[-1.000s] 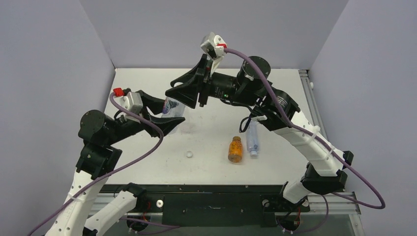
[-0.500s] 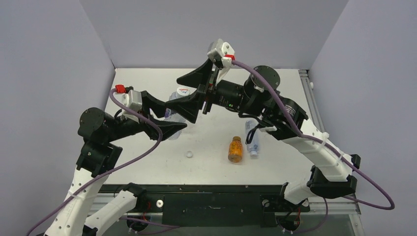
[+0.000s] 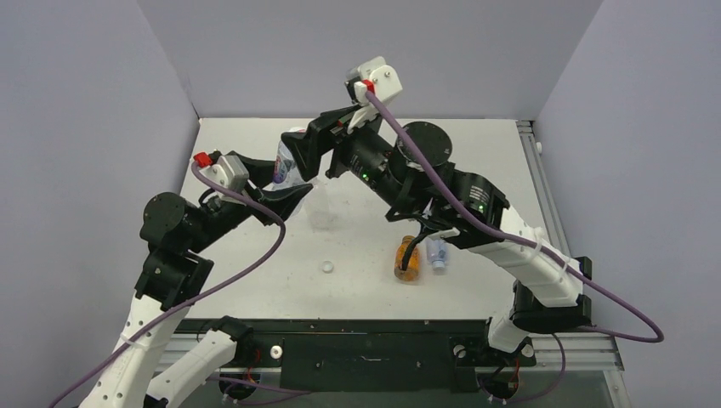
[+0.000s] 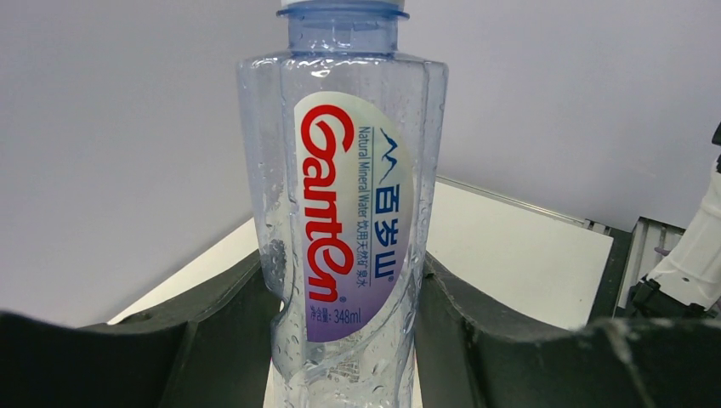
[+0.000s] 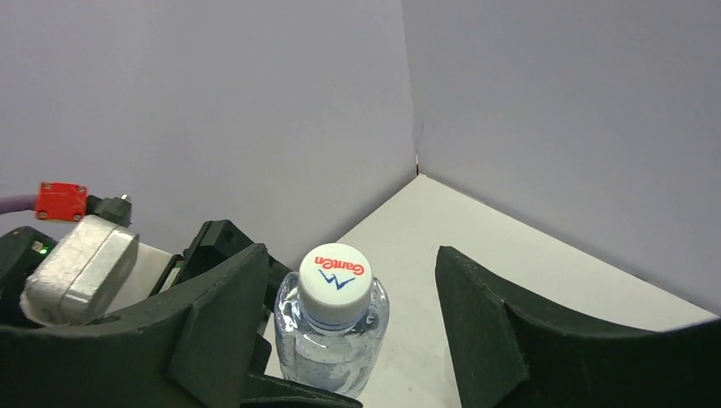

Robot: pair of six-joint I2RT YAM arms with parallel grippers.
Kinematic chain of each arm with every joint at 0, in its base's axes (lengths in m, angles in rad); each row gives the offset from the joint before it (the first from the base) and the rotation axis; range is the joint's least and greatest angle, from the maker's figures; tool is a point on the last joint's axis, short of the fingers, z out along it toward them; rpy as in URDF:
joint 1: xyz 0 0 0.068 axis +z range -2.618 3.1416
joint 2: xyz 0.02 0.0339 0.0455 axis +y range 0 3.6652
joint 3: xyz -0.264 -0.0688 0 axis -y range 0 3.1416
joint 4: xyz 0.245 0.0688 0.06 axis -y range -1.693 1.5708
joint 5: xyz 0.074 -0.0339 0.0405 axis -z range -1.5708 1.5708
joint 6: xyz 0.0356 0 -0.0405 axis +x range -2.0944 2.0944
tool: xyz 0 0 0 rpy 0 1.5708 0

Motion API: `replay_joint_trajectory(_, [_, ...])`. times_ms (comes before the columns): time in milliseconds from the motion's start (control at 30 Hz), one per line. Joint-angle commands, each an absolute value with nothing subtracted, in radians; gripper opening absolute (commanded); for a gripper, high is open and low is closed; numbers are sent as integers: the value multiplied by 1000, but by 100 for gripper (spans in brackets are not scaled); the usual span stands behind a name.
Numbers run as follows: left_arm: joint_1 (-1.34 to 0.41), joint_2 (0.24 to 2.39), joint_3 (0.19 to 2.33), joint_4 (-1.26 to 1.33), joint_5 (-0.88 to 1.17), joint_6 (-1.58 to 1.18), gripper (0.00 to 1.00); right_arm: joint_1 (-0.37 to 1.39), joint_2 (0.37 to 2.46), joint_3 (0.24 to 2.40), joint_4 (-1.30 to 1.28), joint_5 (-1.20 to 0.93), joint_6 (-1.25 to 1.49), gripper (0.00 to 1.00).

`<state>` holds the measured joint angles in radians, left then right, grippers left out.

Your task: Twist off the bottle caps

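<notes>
While your left jaws stayed clenched on the lower body of the Ganten bottle (image 4: 344, 212), holding it upright and clear of the surface (image 3: 366, 285), the right jaws were what had changed most. A second earlier they had been pinched shut at the bottle's top. Half a second earlier they had sprung apart and drawn back toward the right. Now they stood released, one on each side of the white cap (image 5: 335, 274), with a gap showing on both sides and neither one touching it. That cap was still seated on the bottle's neck, its printed top facing the right wrist camera.

In the overhead view you had also carried the bottle a little toward the back wall and to the left of where it had been a second before.

The orange bottle (image 3: 406, 262) rested on the surface right of centre, in the same spot as before. The clear bottle (image 3: 437, 252) just beside it had shown its full length a second earlier, but now lay mostly hidden under the right arm (image 3: 476, 212), which had swung across it. The loose white cap (image 3: 327, 267) sat alone on the surface to the left of the orange bottle and had not moved.
</notes>
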<state>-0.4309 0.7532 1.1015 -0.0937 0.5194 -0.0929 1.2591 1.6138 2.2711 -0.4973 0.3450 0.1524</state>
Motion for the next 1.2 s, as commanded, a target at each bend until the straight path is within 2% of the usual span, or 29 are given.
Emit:
replay_joint_trajectory(0, [-431,728,1102,-73,464,-53,0,1259,1643,2320,-536,374,187,65])
replay_joint_trajectory(100, [-431,725,1100,-75,459,-46,0,1238,1648,2317,-534,314,228,62])
replay_joint_trajectory(200, [-431,725,1100,-74,461,-45,0,1214,1646,2300,-514,259,266,52])
replay_joint_trajectory(500, [-431,719,1090,-84,516,-60,0,1185,1628,2252,-447,135,276,1])
replay_joint_trajectory(633, [-431,722,1094,-62,620,-131,0,1161,1579,2195,-401,-2,245,0])
replay_joint_trajectory(900, [-432,777,1178,-17,936,-404,0,1038,1375,1928,-159,-617,310,0])
replay_joint_trajectory(1033, [-435,797,1205,23,1024,-495,0,1034,1358,1902,-86,-772,368,0])
replay_joint_trajectory(1167, [-439,812,1216,26,1063,-499,0,1035,1377,1918,-95,-791,369,0])
